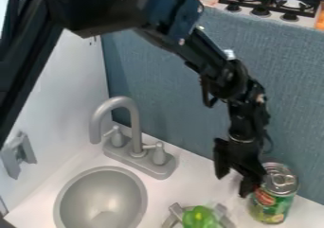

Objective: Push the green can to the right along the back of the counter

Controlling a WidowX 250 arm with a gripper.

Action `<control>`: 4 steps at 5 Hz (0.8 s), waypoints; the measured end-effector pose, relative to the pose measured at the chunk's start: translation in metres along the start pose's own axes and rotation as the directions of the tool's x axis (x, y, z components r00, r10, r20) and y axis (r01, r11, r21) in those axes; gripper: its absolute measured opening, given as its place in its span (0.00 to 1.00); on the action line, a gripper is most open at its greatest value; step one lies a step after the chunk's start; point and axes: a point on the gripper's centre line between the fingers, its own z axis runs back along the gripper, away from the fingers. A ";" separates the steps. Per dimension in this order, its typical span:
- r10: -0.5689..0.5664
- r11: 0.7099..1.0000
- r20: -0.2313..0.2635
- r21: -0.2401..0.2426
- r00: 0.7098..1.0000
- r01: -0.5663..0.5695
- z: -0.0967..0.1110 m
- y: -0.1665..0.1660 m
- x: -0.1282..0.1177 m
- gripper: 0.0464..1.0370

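Observation:
The black gripper hangs over the white counter, right of the faucet, its fingers apart with nothing seen between them. Beside its right-hand finger, a green can with a silver lid stands upright; the finger overlaps the can's left edge, and whether they touch I cannot tell. Lower down and to the left, a green pepper-like object lies within a grey holder, cut off by the bottom edge of the view.
A round grey sink is at lower left, with a grey faucet behind it. A blue-grey panel rises behind the counter, and a stove is beyond it. A grey fixture sits on the left wall.

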 end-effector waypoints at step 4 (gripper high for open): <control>-0.029 0.999 0.027 -0.035 0.999 0.030 0.013 -0.029 -0.013 0.96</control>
